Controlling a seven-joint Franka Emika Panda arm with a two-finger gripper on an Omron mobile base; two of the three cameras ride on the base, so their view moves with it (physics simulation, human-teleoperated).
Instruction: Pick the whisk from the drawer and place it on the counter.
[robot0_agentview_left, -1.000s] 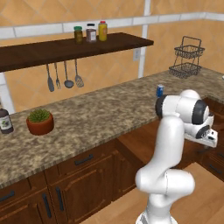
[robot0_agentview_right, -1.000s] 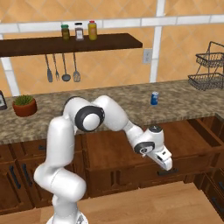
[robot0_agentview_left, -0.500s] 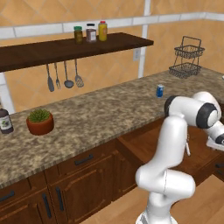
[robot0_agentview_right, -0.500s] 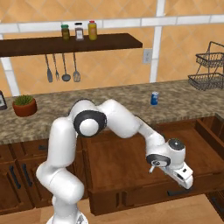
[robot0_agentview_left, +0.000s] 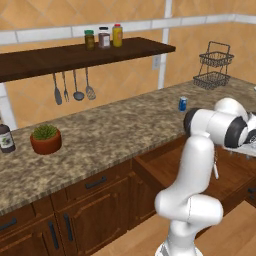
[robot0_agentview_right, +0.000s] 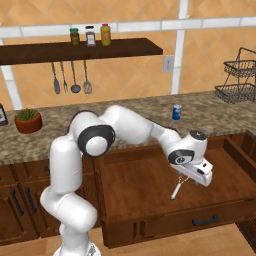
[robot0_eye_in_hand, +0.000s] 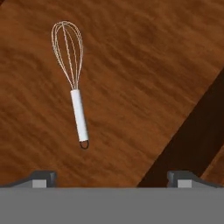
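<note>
Whisk: the whisk (robot0_eye_in_hand: 74, 83) lies flat on the drawer floor, in the upper left of the hand view, wire loops toward the top and white handle toward the bottom. In the right base view it (robot0_agentview_right: 177, 189) is near the centre right of the frame, just under my hand.

Drawer: the drawer (robot0_agentview_right: 131, 185) is pulled out under the counter edge. I see the whisk in it; my own arm hides part of the floor.

My gripper: my gripper (robot0_eye_in_hand: 111, 177) hangs above the drawer, jaws spread wide and holding nothing. The two tips (robot0_eye_in_hand: 43, 178) are at the bottom corners of the hand view.

Why so: I judge I am lining up over the handle, which sits left of my centre, so I need to shift before going down.

Counter: the counter (robot0_agentview_left: 115, 127) has free space for the whisk, between a potted plant (robot0_agentview_left: 45, 138) at the left and a blue can (robot0_agentview_left: 183, 103) at the right.
</note>
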